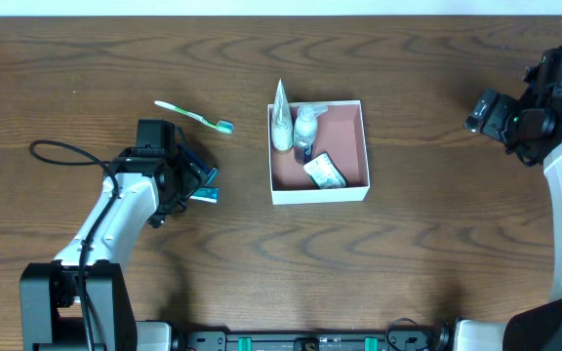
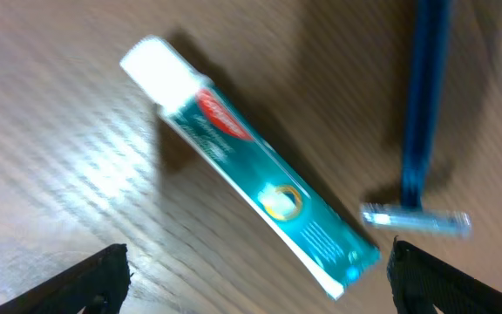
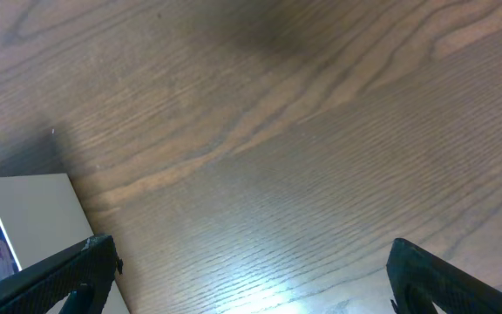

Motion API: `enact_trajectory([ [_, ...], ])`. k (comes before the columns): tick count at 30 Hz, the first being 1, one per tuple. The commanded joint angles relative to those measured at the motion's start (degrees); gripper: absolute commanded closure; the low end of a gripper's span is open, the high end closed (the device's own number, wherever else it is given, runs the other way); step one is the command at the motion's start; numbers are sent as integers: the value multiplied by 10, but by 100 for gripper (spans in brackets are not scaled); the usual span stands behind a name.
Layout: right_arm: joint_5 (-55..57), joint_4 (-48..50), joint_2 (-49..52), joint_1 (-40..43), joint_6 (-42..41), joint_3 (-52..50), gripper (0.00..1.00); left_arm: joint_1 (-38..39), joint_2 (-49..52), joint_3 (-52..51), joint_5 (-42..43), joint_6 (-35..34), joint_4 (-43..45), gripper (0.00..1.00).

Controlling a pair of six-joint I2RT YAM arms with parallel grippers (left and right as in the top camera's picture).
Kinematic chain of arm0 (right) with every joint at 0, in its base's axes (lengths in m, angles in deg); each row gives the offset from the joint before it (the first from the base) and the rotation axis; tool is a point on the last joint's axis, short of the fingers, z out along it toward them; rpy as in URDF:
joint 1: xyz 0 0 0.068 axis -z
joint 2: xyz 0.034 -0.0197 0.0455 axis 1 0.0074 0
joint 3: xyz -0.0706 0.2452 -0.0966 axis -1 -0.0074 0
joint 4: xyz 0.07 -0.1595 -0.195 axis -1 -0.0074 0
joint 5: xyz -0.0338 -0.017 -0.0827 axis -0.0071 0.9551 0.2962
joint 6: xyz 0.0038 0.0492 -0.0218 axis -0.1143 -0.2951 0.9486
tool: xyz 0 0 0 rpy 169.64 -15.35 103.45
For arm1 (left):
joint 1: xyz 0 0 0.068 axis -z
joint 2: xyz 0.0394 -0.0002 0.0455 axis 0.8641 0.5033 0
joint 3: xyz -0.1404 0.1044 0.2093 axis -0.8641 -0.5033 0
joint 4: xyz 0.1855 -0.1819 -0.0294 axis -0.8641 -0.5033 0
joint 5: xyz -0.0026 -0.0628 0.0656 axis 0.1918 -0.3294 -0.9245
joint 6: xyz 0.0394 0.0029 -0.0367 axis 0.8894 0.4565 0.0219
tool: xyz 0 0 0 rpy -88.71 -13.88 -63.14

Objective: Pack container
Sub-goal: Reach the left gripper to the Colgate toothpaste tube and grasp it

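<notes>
The container point(image 1: 322, 194) is a square white-walled box with a reddish-brown floor at the table's middle. It holds a white tube point(image 1: 281, 122), a clear bottle point(image 1: 306, 125) and a small packet point(image 1: 325, 172). A teal toothpaste tube point(image 2: 251, 166) with a white cap and a blue razor point(image 2: 421, 131) lie on the wood left of the container. My left gripper point(image 2: 258, 262) is open and empty just above them; it also shows in the overhead view point(image 1: 198, 175). My right gripper point(image 3: 251, 257) is open and empty over bare wood at the far right. A corner of the container point(image 3: 33, 209) shows in the right wrist view.
A green and white toothbrush point(image 1: 195, 115) lies on the table up and left of the container, beyond my left gripper. A black cable point(image 1: 61, 151) loops beside the left arm. The right arm point(image 1: 515, 112) hovers near the table's right edge.
</notes>
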Motion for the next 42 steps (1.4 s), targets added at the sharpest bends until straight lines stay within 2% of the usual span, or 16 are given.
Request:
enact_trajectory([
  [1,6,0,2,2,-2,-1,1,-3,0,6,-65,-77,6,8],
  [6,6,0,2,2,-2,-1,1,-3,8,6,-65,-80,30,13],
  [11,6,0,2,2,-2,-1,1,-3,44,6,-59,-120,34,15],
  [19,6,0,2,2,-2,-1,1,-4,94,6,-54,-120,38,18],
  [22,6,0,2,2,-2,-1,1,-4,113,6,-54,-120,38,26],
  [24,6,0,2,2,-2,-1,1,-3,125,6,-51,-120,37,35],
  [26,6,0,2,2,-2,-1,1,-3,135,6,-43,-119,33,52],
  [27,6,0,2,2,-2,-1,1,-3,137,6,-42,-116,31,55],
  [28,6,0,2,2,-2,-1,1,-3,139,6,-40,-108,30,55],
  [30,6,0,2,2,-2,-1,1,-3,138,6,-37,-79,28,64],
  [35,6,0,2,2,-2,-1,1,-4,135,7,5,28,31,65],
  [39,6,0,2,2,-2,-1,1,-3,125,11,34,74,22,68],
  [42,6,0,2,2,-2,-1,1,-3,113,23,43,106,-3,74],
])
